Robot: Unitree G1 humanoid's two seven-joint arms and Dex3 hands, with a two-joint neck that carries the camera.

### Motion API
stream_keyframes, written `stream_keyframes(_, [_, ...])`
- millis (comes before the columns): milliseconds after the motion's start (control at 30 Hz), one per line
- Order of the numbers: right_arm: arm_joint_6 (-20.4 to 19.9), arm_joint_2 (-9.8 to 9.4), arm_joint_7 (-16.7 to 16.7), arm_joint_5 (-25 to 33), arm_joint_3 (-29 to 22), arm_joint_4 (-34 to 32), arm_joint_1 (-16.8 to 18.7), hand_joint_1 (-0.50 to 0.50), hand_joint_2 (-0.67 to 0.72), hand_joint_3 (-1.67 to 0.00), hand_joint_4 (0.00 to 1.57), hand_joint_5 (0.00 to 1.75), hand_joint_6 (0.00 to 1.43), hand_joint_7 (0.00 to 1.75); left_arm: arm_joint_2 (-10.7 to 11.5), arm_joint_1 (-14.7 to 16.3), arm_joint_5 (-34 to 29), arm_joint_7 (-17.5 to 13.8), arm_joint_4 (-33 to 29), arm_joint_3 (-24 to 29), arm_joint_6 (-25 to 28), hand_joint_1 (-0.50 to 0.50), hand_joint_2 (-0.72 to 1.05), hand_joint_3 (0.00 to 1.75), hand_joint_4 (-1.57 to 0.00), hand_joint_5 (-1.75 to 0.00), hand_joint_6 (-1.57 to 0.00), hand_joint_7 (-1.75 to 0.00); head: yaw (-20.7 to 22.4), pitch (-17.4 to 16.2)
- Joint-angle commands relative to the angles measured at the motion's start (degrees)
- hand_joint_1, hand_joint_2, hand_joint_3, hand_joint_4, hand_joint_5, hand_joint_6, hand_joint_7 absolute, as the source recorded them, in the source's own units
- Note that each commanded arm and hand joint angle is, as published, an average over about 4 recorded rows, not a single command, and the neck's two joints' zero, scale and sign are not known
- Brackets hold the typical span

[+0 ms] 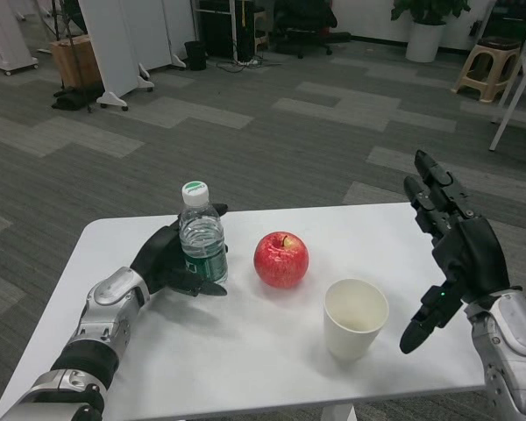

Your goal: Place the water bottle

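Note:
The water bottle [202, 239], clear with a white cap and a green label, stands upright on the white table [245, 360] at its left side. My left hand [165, 259] is behind and to the left of it. The thumb lies in front of the foot of the bottle, and the fingers reach behind it, a tip showing behind its shoulder. My right hand [451, 250] is raised over the table's right edge, fingers spread, holding nothing.
A red apple [281, 260] sits just right of the bottle, a small gap between them. A white paper cup [355, 317] stands in front of and right of the apple, near my right hand. A wooden stool [482, 74] stands on the floor far back.

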Motion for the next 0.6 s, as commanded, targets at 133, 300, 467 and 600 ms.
stream_keyframes(133, [-0.2, 0.14, -0.3, 0.5, 0.2, 0.8, -1.4, -0.48, 0.60, 0.00, 0.00, 0.00, 0.00, 0.00, -0.4, 0.2, -0.3, 0.1, -0.3, 0.1, 0.4, -0.50, -0.33, 0.09, 0.00, -0.72, 0.00, -0.35, 0.2, -0.4])
stream_keyframes(300, [-0.3, 0.14, -0.3, 0.5, 0.3, 0.8, -1.4, -0.50, 0.60, 0.00, 0.00, 0.00, 0.00, 0.00, -0.9, 0.7, -0.4, 3.2, -2.6, 0.3, 0.3, -0.50, -0.50, 0.09, 0.00, -0.72, 0.00, -0.24, 0.4, -0.5])
stream_keyframes(467, [-0.3, 0.14, -0.3, 0.5, 0.4, 0.6, -1.4, -0.50, 0.60, 0.00, 0.00, 0.00, 0.00, 0.00, -1.4, 1.8, -1.3, 9.1, -5.0, 0.6, -2.8, -0.50, -0.64, 0.09, 0.00, -0.72, 0.00, -0.17, 0.6, -0.3])
stream_keyframes(600, [-0.3, 0.14, -0.3, 0.6, 0.4, 0.3, -1.2, -0.48, 0.60, 0.00, 0.00, 0.00, 0.00, 0.00, -1.5, 2.3, -3.9, 12.6, -6.9, 1.0, -5.3, -0.50, -0.64, 0.09, 0.00, -0.72, 0.00, -0.14, 0.9, -0.1])
